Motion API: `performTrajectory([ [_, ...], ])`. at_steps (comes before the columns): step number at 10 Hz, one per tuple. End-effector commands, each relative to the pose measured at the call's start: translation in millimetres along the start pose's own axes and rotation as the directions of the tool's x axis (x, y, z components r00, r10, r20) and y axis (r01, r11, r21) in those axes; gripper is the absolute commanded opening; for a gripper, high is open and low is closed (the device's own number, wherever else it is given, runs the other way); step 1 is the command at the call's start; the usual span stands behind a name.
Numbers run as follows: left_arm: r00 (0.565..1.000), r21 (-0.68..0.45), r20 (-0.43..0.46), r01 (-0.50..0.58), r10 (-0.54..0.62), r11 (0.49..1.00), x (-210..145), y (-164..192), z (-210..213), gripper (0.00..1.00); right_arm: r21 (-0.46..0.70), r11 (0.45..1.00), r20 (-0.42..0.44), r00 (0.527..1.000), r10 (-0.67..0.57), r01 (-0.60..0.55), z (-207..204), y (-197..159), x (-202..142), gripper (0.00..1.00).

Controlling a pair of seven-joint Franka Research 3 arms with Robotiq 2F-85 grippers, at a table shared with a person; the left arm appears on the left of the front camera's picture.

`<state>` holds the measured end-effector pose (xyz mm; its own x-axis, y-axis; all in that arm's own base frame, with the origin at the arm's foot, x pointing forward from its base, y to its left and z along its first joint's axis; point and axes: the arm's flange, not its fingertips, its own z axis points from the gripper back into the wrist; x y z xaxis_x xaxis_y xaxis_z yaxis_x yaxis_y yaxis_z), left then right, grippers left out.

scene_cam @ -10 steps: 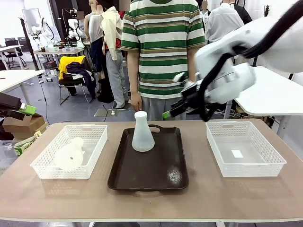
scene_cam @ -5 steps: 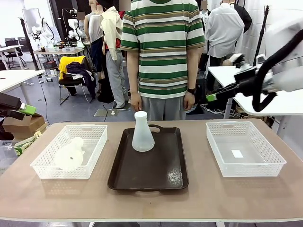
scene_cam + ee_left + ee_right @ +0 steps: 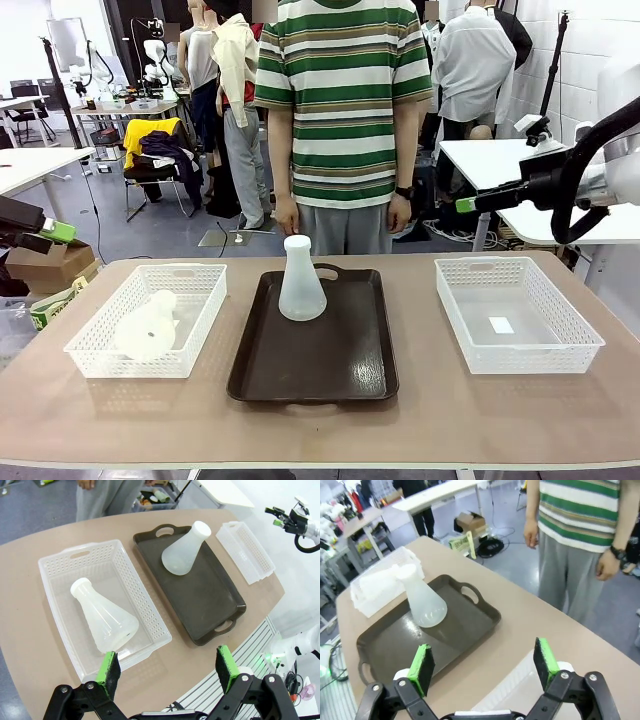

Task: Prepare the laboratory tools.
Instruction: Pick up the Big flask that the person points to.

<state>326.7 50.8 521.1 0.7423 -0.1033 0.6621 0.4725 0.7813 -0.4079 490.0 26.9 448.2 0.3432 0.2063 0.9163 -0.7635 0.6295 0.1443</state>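
Left gripper (image 3: 166, 656): spread wide, nothing between the pads; high over the near edge of the table (image 3: 30, 645), looking down.
Just ahead of it: left basket (image 3: 55, 560), with the lying flask (image 3: 106, 621) inside, on its side.
Long axis of lying flask: wide base toward the gripper, neck pointing away; slanted against the line between the two pads, not square to it.
Further out: tray (image 3: 212, 597), just beside the basket, carrying the upright flask (image 3: 181, 554) at its far end.
Right gripper (image 3: 482, 656): also spread wide, holding nothing; raised at the right side, near the right basket (image 3: 500, 261), well apart from both flasks.
Nearer arm, by judgement: the left for the lying flask; for the right, a reach across the whole tray.
Coming move, by judgement: descent into the basket, a small roll of the wrist to close across the body or neck, then a lift toward the tray.
Risk: smooth round body, likely to roll or slip; basket wall close to the base.
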Motion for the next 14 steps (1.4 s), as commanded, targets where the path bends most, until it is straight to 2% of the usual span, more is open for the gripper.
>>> performTrajectory([
  [1, 1.000, -0.018, 0.005, 0.017, -0.016, 1.000, -0.3, 3.2, 0.2, 1.00, -0.012, 1.000, -0.022, 1.000, 0.013, -0.013, 2.7, -2.2, 5.7, 1.00],
  [14, 1.000, -0.018, 0.005, 0.017, -0.016, 1.000, -0.3, 3.2, 0.2, 1.00, -0.012, 1.000, -0.022, 1.000, 0.013, -0.013, 2.7, -2.2, 5.7, 1.00],
])
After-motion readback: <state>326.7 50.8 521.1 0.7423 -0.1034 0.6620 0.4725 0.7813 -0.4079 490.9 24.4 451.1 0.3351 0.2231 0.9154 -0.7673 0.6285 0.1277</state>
